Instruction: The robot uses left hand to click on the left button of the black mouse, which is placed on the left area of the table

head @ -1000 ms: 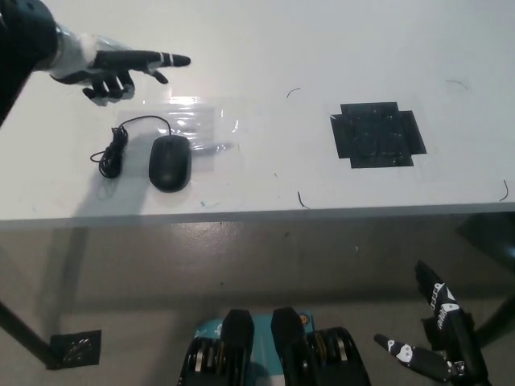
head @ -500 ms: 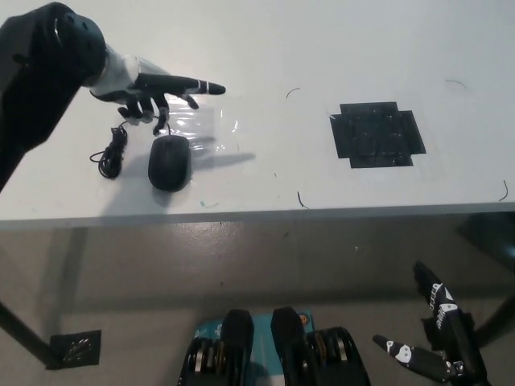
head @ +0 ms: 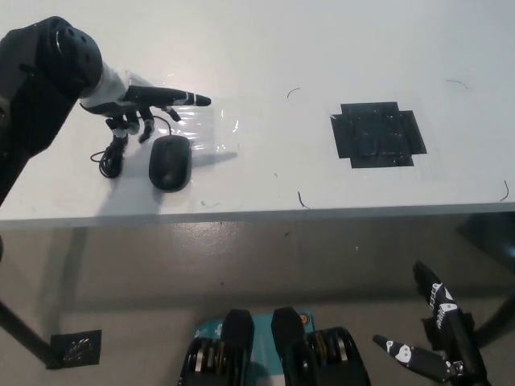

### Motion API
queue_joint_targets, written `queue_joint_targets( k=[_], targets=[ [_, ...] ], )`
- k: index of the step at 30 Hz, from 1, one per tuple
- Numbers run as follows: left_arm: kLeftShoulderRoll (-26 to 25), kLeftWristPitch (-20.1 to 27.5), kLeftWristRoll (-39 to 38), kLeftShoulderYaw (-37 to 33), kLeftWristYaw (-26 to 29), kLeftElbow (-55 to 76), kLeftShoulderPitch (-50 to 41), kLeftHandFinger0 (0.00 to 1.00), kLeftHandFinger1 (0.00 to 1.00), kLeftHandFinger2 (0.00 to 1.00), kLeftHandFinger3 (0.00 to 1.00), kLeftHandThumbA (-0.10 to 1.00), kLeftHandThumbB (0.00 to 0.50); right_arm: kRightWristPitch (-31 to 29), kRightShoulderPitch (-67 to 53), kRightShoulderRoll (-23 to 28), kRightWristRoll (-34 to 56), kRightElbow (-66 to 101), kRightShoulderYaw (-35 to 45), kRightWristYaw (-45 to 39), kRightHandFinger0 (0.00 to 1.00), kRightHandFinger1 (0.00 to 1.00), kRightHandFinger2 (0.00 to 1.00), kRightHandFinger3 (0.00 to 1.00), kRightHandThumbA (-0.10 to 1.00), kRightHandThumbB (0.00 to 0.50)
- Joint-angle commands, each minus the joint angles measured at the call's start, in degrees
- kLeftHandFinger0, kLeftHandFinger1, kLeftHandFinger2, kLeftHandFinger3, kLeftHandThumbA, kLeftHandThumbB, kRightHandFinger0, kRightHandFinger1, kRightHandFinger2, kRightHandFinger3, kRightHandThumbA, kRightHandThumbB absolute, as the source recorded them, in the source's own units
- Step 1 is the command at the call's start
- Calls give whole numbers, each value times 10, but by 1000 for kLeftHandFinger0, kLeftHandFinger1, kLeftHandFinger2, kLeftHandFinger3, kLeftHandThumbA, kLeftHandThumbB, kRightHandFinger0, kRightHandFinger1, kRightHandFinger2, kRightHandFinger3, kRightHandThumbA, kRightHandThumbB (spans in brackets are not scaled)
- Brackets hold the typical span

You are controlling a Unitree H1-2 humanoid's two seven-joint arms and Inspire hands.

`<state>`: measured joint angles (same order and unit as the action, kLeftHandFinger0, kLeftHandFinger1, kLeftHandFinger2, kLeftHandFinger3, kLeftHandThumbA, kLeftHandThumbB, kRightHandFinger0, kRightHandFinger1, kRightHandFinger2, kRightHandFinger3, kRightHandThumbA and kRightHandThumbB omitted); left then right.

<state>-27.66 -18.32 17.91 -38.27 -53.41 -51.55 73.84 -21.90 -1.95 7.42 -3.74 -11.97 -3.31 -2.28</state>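
White surface (head: 265, 48) fills the upper part of the head view; its front edge runs across just below the middle, with grey floor below.

Black mouse (head: 170, 161) lies on the left part of the surface, near the front edge, long axis roughly front to back. Its thin black cable (head: 113, 149) leaves the far end and gathers in a loose bundle just to the left of it. A patch of clear, shiny tape or film (head: 197, 125) sits on the surface just beyond the mouse and a little to its right.

Left robot hand (head: 141, 108) is beyond the mouse's far end and slightly to its left, at the end of a bulky black arm coming in from the upper left. One finger is stretched out, pointing toward picture right over the clear film; the rest are curled under. It holds nothing. It does not touch the mouse; in the picture it shows clear of the mouse body.

Black square patch of tape (head: 377, 134) lies on the right part of the surface, well apart from the mouse.

Right robot hand (head: 438, 338) rests low at the bottom right, below the surface level, fingers spread and empty.
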Motion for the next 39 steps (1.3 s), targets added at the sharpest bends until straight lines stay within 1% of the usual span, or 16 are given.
queue_joint_targets(
  k=[1, 3, 4, 7, 11, 12, 14, 16, 17, 22, 24, 28, 32, 36, 37, 39],
  targets=[
    [-17, 32, 29, 8, 3, -16, 42, 0, 81, 390, 1000, 1000, 215, -8, 6, 3, 2, 16, 5, -2, 1000, 1000, 1000, 1000, 1000, 109],
    [-18, 41, 34, 7, 1, -25, 46, 0, 13, 324, 1000, 1000, 222, -8, 6, 3, 3, 15, 4, -3, 1000, 1000, 1000, 1000, 1000, 108],
    [-18, 50, 37, 7, 0, -34, 50, 0, 1, 258, 1000, 1000, 218, -9, 6, 3, 5, 15, 4, -4, 1000, 1000, 1000, 1000, 1000, 105],
    [-17, 55, 38, 12, 2, -42, 53, 0, 0, 172, 1000, 1000, 218, -12, 6, 3, 2, 12, 5, -2, 1000, 1000, 1000, 1000, 1000, 103],
    [-11, 57, 45, 15, 5, -48, 49, 0, 0, 214, 1000, 1000, 233, -11, 7, 3, 3, 11, 5, -2, 1000, 1000, 1000, 1000, 1000, 120],
    [-10, 56, 48, 15, 6, -47, 48, 0, 28, 261, 1000, 1000, 232, -10, 7, 3, 3, 12, 5, -2, 1000, 1000, 1000, 1000, 1000, 119],
    [-9, 62, 51, 16, 10, -49, 46, 0, 35, 276, 1000, 1000, 231, -9, 6, 3, 2, 14, 5, -1, 1000, 1000, 1000, 1000, 1000, 110],
    [-4, 50, 49, 22, 10, -55, 43, 0, 0, 164, 1000, 1000, 233, -8, 6, 4, 2, 14, 5, -2, 1000, 1000, 1000, 1000, 1000, 114],
    [-2, 46, 49, 24, 9, -60, 43, 0, 0, 153, 1000, 1000, 236, -6, 6, 4, 3, 14, 5, -3, 1000, 1000, 1000, 1000, 1000, 115],
    [-2, 64, 58, 20, 6, -59, 36, 0, 0, 117, 1000, 1000, 209, -9, 3, 2, 3, 14, 4, -2, 1000, 1000, 1000, 1000, 1000, 106],
    [2, 60, 55, 25, 4, -67, 39, 0, 0, 142, 1000, 1000, 200, -9, 3, 2, 6, 15, 5, -3, 1000, 1000, 1000, 1000, 1000, 104],
    [7, 62, 64, 21, 7, -79, 39, 0, 0, 137, 1000, 1000, 227, -12, 2, 2, 4, 14, 5, -2, 1000, 1000, 1000, 1000, 1000, 101],
    [11, 69, 65, 24, 6, -93, 40, 0, 0, 148, 1000, 1000, 215, -16, 2, 2, 4, 11, 4, -2, 1000, 1000, 1000, 1000, 1000, 99],
    [14, 54, 71, 20, -2, -89, 36, 0, 0, 65, 1000, 1000, 216, -9, 0, 1, 5, 17, 4, -3, 1000, 1000, 1000, 1000, 1000, 104],
    [15, 61, 73, 18, -2, -91, 36, 0, 0, 63, 797, 1000, 219, -7, -1, 1, 4, 18, 4, -3, 1000, 1000, 1000, 1000, 1000, 104],
    [15, 61, 73, 19, -3, -89, 33, 0, 0, 89, 859, 1000, 204, -10, 0, 1, 6, 15, 4, -4, 1000, 1000, 1000, 1000, 1000, 108]
  ],
)
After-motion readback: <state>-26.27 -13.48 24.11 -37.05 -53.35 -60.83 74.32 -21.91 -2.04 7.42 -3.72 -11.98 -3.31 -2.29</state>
